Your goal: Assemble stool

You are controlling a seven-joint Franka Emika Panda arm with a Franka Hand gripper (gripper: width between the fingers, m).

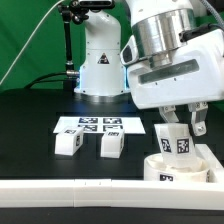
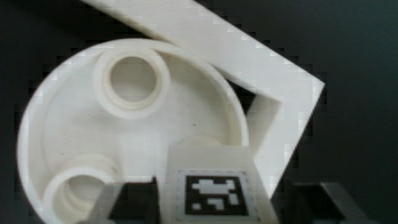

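Observation:
My gripper (image 1: 178,126) is shut on a white stool leg (image 1: 177,139) that bears a black-and-white tag, and holds it upright just above the round white seat disc (image 1: 181,168). In the wrist view the held leg (image 2: 221,188) sits between my dark fingers (image 2: 139,198), over the seat disc (image 2: 107,130), which shows two round sockets. Two more legs lie on the black table: one (image 1: 68,143) at the exterior view's left, one (image 1: 110,144) beside it.
The marker board (image 1: 88,125) lies behind the two loose legs. A long white rail (image 1: 70,194) runs along the front, and its corner (image 2: 240,50) shows beside the seat disc. The robot base (image 1: 100,60) stands at the back.

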